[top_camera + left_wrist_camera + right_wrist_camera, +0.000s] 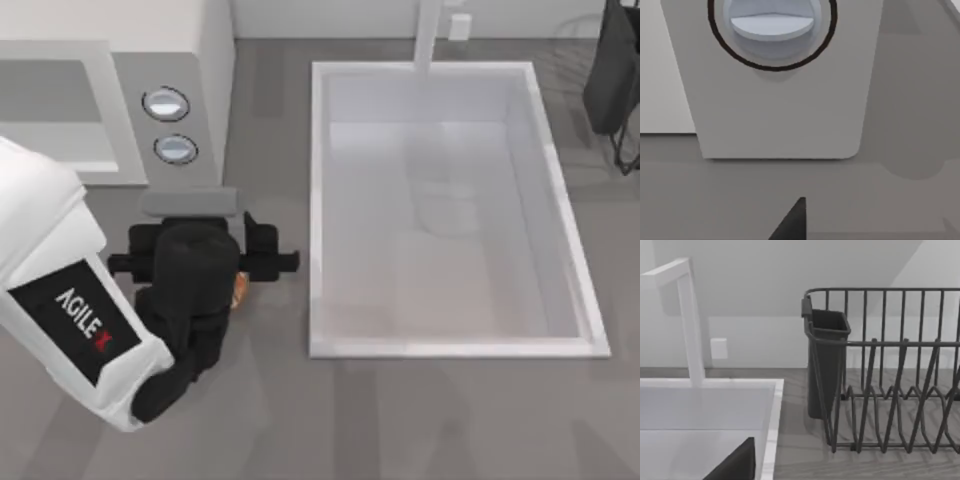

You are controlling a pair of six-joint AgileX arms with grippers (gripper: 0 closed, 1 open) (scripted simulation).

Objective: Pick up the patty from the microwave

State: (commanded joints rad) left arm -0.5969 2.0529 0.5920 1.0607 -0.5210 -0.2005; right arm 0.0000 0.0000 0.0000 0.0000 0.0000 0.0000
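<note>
Left gripper point(238, 285) low over the grey countertop point(270, 420), just in front of the microwave point(130, 60) and its two knobs point(166, 103), beside the sink basin's point(318, 200) left wall; a sliver of orange-brown patty point(239, 288) peeking from under the black wrist, fingers apparently closed on it, though hidden from above. Seemingly the carry-out step, patty already clear of the cavity; next, a steady lift straight up without loosening. Right arm parked near the dish rack point(890, 390) at the far right corner, finger state impossible to tell.
</note>
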